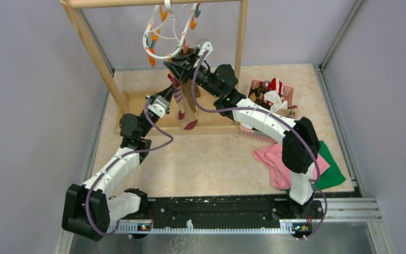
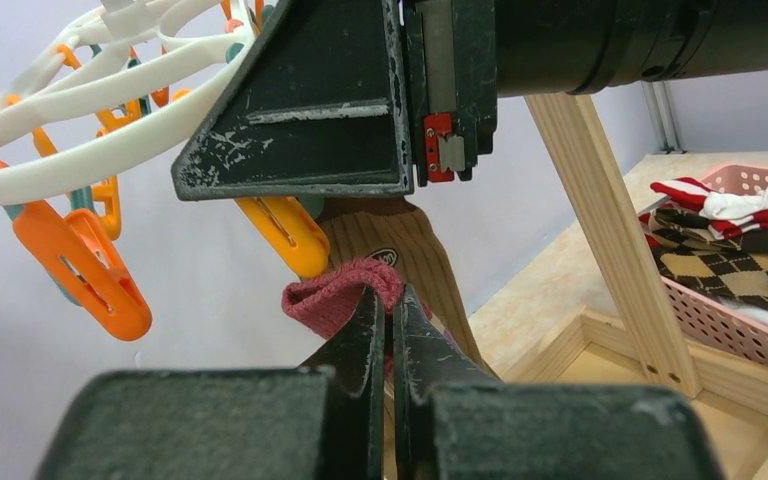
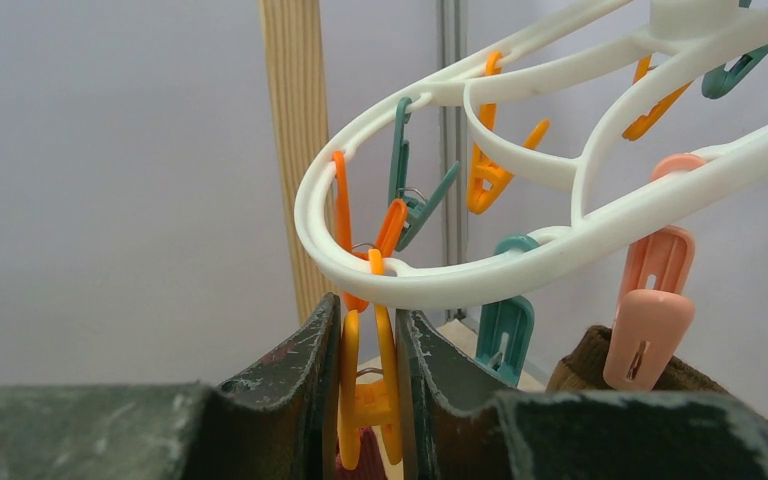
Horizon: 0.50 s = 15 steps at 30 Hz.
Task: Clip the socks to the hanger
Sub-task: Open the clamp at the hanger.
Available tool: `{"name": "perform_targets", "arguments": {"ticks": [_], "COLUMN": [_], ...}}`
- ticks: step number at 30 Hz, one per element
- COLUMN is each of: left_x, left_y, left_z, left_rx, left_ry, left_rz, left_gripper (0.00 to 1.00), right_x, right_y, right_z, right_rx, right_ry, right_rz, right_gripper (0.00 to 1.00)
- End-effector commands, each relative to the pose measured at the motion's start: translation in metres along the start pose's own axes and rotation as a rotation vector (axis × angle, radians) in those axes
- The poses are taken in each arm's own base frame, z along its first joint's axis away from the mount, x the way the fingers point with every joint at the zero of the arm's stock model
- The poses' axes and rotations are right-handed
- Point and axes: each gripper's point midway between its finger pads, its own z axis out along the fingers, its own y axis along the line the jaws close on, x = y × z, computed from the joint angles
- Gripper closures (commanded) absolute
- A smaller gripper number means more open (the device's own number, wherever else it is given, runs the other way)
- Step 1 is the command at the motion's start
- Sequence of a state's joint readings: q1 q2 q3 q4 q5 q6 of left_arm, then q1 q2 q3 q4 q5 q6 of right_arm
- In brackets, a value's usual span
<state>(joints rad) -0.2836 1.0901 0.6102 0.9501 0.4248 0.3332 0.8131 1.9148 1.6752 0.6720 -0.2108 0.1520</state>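
Clipping step in hand: sock cuff held up at a pinched clip, upper centre of the overhead frame.

Your left gripper is clamping fully shut on the maroon cuff of the striped sock. Your right gripper is squeezing an orange clip on the hanger, jaws part closed around it. Next, by my reading, you are feeding the cuff into that clip's mouth, then easing the right off. Room is tight: the wooden post is standing just right and neighbouring clips are crowding upper left.
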Motion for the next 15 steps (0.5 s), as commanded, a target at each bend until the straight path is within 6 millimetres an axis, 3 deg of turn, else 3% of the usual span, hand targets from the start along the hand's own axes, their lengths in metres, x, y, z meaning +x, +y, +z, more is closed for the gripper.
{"name": "perform_targets", "arguments": {"ticks": [1, 15], "left_x": [-0.0271, -0.0307], "left_y": [0.0163, 0.0154], "left_z": [0.0106, 0.0169], "left_rx": [-0.036, -0.021], "left_ry": [-0.088, -0.112], "left_rz": [0.032, 0.028], "left_gripper": [1.0, 1.0], "right_x": [-0.0379, -0.0361], "right_y": [0.0078, 0.0071], "right_z": [-0.0037, -0.0035], "right_rx": [-0.016, -0.002], "right_ry": [-0.05, -0.044], "right_rz": [-0.012, -0.017], "right_gripper": [1.0, 1.0]}}
